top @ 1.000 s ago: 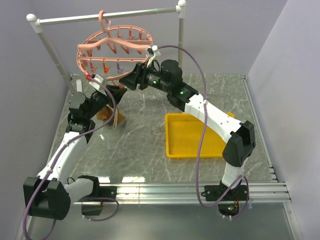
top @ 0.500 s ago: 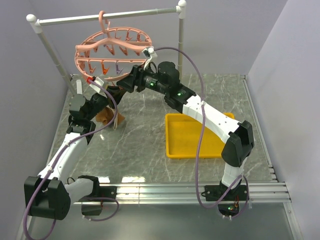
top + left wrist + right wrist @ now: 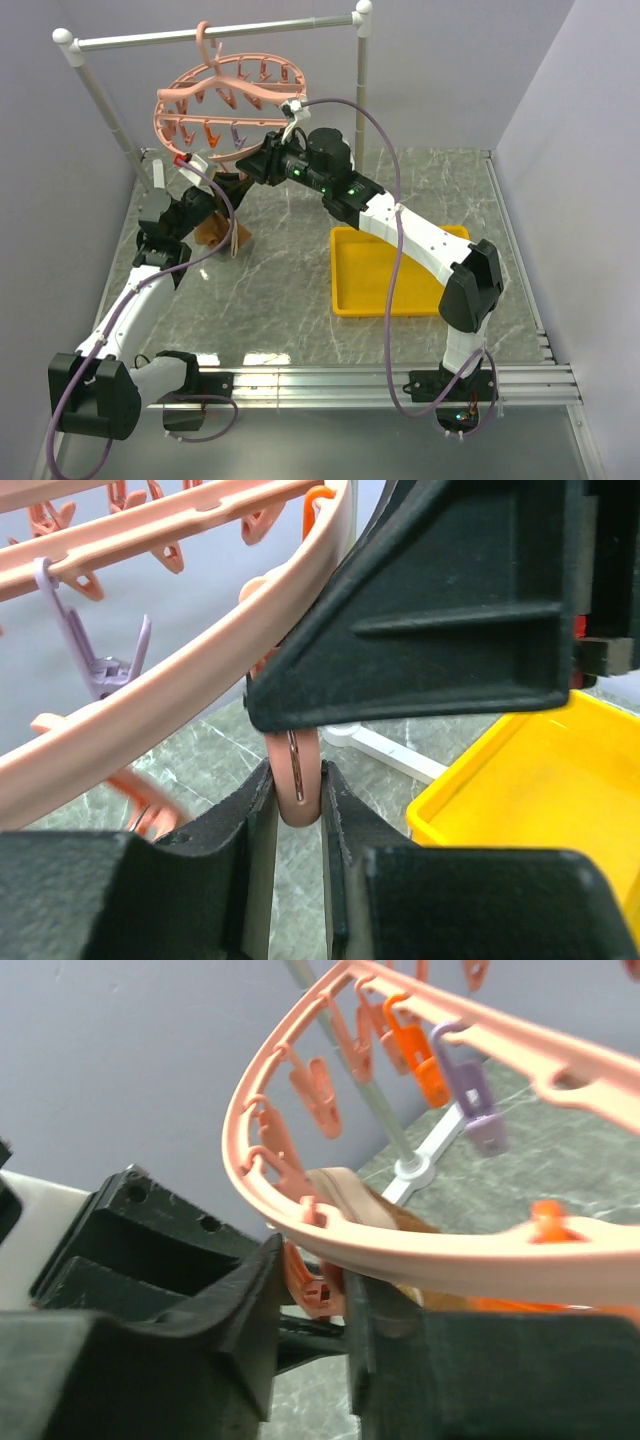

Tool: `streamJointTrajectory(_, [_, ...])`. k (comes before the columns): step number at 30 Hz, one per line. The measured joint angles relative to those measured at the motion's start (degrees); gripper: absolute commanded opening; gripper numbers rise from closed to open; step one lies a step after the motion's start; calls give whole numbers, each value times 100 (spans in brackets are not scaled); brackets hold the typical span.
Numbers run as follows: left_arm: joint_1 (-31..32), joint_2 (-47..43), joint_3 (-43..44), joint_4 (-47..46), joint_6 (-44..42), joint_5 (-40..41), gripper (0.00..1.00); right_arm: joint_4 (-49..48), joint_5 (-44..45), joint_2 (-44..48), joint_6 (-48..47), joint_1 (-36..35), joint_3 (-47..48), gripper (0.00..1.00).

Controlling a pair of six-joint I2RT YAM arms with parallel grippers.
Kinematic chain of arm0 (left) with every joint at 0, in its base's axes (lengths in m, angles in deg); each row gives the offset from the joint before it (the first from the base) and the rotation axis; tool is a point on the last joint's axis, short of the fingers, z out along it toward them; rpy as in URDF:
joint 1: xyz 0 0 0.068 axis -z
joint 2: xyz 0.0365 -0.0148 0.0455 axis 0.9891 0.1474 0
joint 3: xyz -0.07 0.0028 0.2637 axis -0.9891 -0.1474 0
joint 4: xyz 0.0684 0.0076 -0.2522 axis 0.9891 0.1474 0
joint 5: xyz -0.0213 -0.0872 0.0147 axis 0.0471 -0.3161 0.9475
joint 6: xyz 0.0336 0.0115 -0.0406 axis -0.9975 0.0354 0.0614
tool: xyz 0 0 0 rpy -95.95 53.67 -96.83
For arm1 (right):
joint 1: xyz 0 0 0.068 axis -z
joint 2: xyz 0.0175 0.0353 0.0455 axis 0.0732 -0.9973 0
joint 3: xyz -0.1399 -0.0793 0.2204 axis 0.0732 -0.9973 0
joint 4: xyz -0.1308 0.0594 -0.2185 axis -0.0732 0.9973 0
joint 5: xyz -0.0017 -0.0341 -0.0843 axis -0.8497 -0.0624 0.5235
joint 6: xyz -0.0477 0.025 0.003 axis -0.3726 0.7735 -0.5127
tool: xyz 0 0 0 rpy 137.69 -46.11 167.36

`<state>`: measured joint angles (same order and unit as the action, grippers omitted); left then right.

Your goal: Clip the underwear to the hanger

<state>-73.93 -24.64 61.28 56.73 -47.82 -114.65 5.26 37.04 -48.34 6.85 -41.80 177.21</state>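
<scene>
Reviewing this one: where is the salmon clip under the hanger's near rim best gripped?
Probably grip the clip at its free lower end, across its flat faces, coming in beneath the hanger's rim: it hangs straight down there, and other clips crowd above.

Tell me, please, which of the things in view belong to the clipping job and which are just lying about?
Belonging to the job: the underwear, the hanger, the pink clip pinched in the left tool, and the right tool.
Just lying about: the yellow tray, the metal rail and the marble table.
</scene>
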Motion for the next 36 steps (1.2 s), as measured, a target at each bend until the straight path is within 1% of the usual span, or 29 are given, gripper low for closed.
streamJointTrajectory(1, [0, -2, -2, 7, 2, -2, 17, -4, 33, 0, -17, 0, 0, 20])
streamJointTrajectory(2, [-2, -4, -2, 9, 2, 0, 20, -15, 81, 0, -52, 0, 0, 15])
streamJointTrajectory(3, [-2, -7, -2, 11, 2, 2, 27, -24, 116, 0, -70, 2, -2, 12])
streamJointTrajectory(4, [-2, -13, -2, 31, 0, 4, 31, -22, 136, 0, -90, 7, -2, 7])
streamJointTrajectory(5, [-2, -15, -2, 55, -4, 4, 36, -17, 144, 0, -107, 7, -2, 5])
streamJointTrajectory(7, [0, -59, -2, 168, -66, -35, 41, -28, 138, 0, -98, 7, -2, 0])
streamJointTrajectory(8, [2, -101, -2, 271, -96, -63, 45, -39, 136, 0, -98, 2, -2, 0])
streamJointTrajectory(12, [-15, -361, 13, 772, -372, -212, 51, -76, 114, 0, -90, -2, -2, 0])
streamJointTrajectory(16, [-96, -699, 160, 1556, -922, -544, 55, -105, 37, 0, -85, -4, -2, 0])
streamJointTrajectory(17, [-125, -793, 254, 1893, -1191, -688, 60, -111, 2, 0, -79, -11, -2, 0])
streamJointTrajectory(19, [-153, -951, 452, 2594, -1788, -951, 62, -144, -15, 0, -85, -15, -2, 0])
streamJointTrajectory(20, [-160, -1025, 564, 2970, -2116, -1110, 64, -153, -11, 0, -96, -15, -2, 0])
streamJointTrajectory(23, [-160, -1244, 973, 4315, -3521, -1582, 65, -138, -2, 0, -116, -15, -7, 0])
streamJointTrajectory(26, [-170, -1279, 1427, 5683, -5018, -1825, 65, -140, -2, 0, -127, -7, -11, 0])
streamJointTrajectory(28, [-179, -1161, 1749, 6634, -6050, -1897, 65, -140, -4, 0, -133, -4, -13, 0])
streamJointTrajectory(30, [-190, -1021, 1947, 7401, -6885, -1902, 65, -140, -4, 0, -133, 2, -13, 0])
streamJointTrajectory(33, [-195, -852, 1963, 8266, -8026, -1781, 66, -140, -13, 0, -133, 7, -13, 0])
streamJointTrajectory(35, [-197, -852, 1858, 8533, -8695, -1626, 66, -138, -15, 0, -133, 13, -13, 0])
streamJointTrajectory(36, [-199, -896, 1773, 8673, -9173, -1495, 66, -138, -17, 0, -133, 13, -13, 0])
